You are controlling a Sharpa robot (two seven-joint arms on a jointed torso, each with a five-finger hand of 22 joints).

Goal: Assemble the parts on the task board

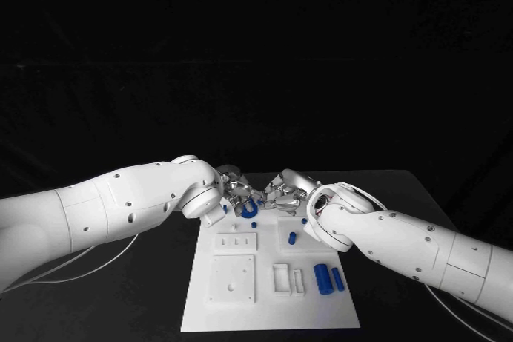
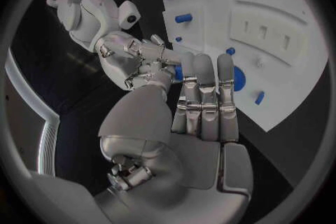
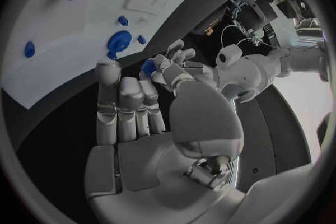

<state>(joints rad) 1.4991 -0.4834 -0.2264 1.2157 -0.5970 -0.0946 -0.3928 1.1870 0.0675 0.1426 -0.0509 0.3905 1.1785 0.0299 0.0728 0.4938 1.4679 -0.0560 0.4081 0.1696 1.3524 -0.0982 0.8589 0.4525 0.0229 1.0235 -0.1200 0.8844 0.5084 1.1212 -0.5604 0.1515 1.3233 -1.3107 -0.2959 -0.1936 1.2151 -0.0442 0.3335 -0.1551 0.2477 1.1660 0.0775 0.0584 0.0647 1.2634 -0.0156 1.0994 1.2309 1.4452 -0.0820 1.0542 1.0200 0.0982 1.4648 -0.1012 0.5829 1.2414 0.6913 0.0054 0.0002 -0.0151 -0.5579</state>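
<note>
1. Hands meet over the far end of the task board (image 1: 267, 316): we see the left hand (image 1: 237, 190) and right hand (image 1: 287, 192) fingertip to fingertip, seemingly passing a part (image 3: 148, 68).
2. We cannot tell which hand grips the small blue piece between them.
3. Blue wheel (image 1: 247, 207) sits on the board below; cylinders (image 1: 323, 277) wait nearer us.

No text, label or number is legible.
</note>
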